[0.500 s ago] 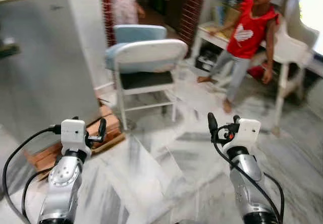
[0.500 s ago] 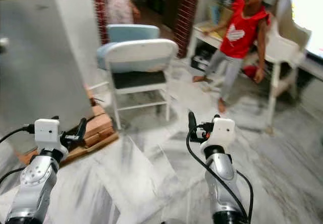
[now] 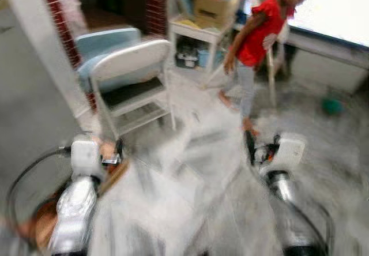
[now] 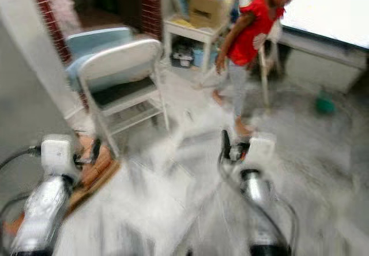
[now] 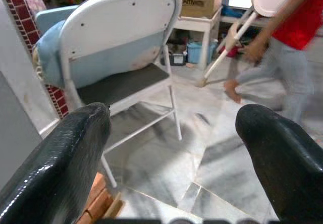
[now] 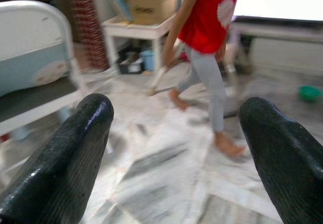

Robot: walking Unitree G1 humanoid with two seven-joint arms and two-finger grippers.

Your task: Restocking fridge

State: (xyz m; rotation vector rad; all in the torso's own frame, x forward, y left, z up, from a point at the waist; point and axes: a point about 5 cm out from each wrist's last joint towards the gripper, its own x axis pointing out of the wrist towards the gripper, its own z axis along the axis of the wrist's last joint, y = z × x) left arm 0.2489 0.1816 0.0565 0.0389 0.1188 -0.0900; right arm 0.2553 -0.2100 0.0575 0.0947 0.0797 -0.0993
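Note:
The grey side of the fridge (image 3: 23, 94) fills the far left of the blurred head views. My left gripper (image 3: 104, 152) is held out low in front of me, open, with nothing between its fingers (image 5: 75, 148). My right gripper (image 3: 260, 146) is at the same height on the right, also open and empty, its fingers (image 6: 75, 148) wide apart. Both hang over the marble floor (image 3: 190, 181), and no item to stock can be made out.
A white folding chair (image 3: 130, 66) with a blue cushion stands ahead on the left. A person in a red top (image 3: 253, 31) steps across the floor ahead on the right. Wooden planks (image 4: 95, 164) lie by the fridge's foot. Behind are a white table (image 3: 204, 28), a cardboard box (image 3: 213, 5) and a green object (image 3: 331, 106).
The whole picture has swung and blurred, so the camera has turned to the right. The person has taken a step. Both grippers keep the same pose, open.

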